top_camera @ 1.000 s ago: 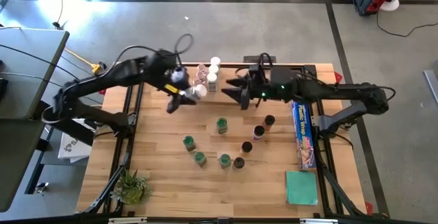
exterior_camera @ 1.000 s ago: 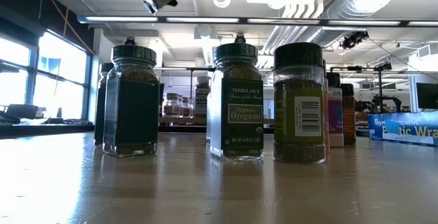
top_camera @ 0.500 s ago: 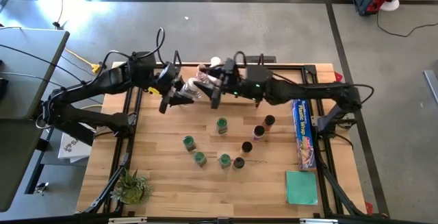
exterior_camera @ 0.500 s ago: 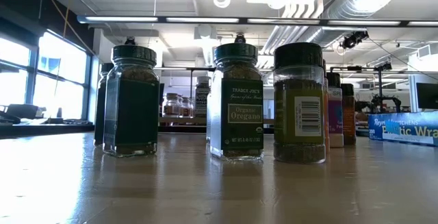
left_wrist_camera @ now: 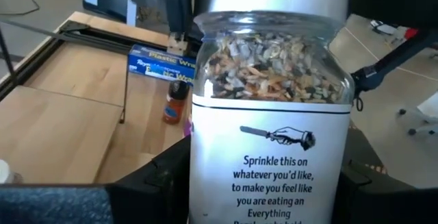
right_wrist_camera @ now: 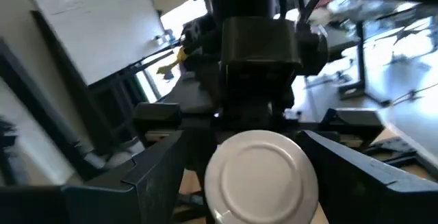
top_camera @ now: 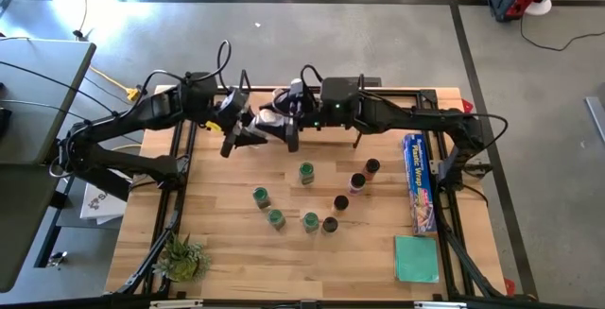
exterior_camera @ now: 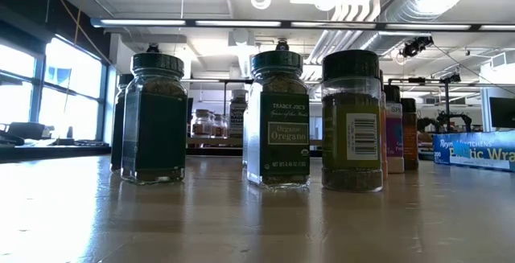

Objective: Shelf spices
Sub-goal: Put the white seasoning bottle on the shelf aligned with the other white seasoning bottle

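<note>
I keep both arms over the table (top_camera: 227,252) (top_camera: 397,92) at twelve o'clock, by the shelf. The left gripper (top_camera: 248,131) pinches a white-capped spice jar (left_wrist_camera: 270,128) for handover; the right gripper (top_camera: 288,125) straddles its cap, jaws spread.

Spice jars (exterior_camera: 278,118) stand on the table (exterior_camera: 241,223).

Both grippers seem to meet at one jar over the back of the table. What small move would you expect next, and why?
Probably the right gripper closes on the jar's white lid, then the left gripper lets go. The left wrist view shows the jar held between the left fingers, and the right wrist view shows the lid centred between the right fingers, not clearly touching. It looks like a handover.
</note>
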Robot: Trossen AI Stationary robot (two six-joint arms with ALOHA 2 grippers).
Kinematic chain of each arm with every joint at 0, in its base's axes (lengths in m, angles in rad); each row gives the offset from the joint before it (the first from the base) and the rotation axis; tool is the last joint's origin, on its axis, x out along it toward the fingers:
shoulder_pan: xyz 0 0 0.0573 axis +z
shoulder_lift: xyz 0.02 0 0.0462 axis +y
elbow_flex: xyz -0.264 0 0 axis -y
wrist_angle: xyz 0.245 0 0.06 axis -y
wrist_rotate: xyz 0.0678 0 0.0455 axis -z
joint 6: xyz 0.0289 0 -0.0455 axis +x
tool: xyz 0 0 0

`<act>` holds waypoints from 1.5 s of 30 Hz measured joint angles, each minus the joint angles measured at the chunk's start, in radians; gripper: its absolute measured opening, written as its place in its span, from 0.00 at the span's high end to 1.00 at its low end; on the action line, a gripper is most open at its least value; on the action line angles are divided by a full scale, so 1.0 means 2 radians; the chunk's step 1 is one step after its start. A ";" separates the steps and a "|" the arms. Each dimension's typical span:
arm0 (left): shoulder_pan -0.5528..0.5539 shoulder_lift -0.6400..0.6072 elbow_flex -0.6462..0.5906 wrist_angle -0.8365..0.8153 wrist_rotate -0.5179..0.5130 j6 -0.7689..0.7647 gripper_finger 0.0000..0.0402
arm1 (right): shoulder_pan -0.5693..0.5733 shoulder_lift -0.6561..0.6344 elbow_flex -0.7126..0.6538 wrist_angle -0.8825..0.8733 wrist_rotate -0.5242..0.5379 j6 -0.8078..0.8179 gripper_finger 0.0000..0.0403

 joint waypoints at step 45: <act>0.054 -0.108 0.001 -0.138 -0.065 -0.045 0.42 | -0.075 -0.006 -0.160 -0.103 0.013 -0.142 0.52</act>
